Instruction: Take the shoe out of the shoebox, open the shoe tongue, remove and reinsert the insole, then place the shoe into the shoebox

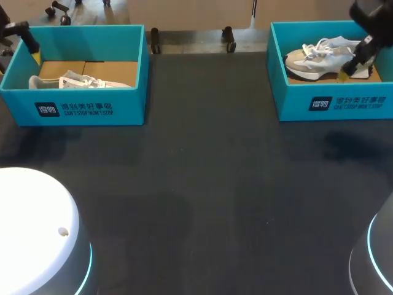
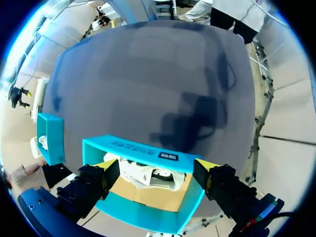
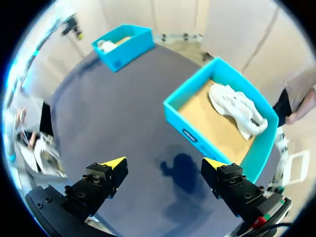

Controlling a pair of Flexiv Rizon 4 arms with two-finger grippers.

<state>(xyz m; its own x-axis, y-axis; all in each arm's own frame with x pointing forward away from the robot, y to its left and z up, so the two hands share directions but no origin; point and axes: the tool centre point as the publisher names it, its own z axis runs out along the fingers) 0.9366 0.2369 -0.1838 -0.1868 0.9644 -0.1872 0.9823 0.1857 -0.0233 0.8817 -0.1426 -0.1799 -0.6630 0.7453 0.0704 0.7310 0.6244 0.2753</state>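
Two teal shoeboxes stand at the back of the black table. The left box (image 1: 92,107) holds a pale sneaker (image 1: 80,82) on brown cardboard. The right box (image 1: 344,101) holds a white and beige sneaker (image 1: 325,58). My left gripper (image 1: 34,54) hangs open over the left box's far left corner. In the left wrist view that gripper (image 2: 155,165) is open above the box (image 2: 143,148) and its shoe (image 2: 148,175). My right gripper (image 1: 349,69) hovers open high over the table in front of the right box. In the right wrist view it (image 3: 164,162) holds nothing, with the box (image 3: 182,128) and white shoe (image 3: 237,108) ahead.
Bare black tabletop (image 1: 202,184) stretches between and in front of the boxes. White robot bases sit at the front left (image 1: 37,233) and front right (image 1: 377,258) corners. The right wrist view shows the other box (image 3: 123,44) far across the table.
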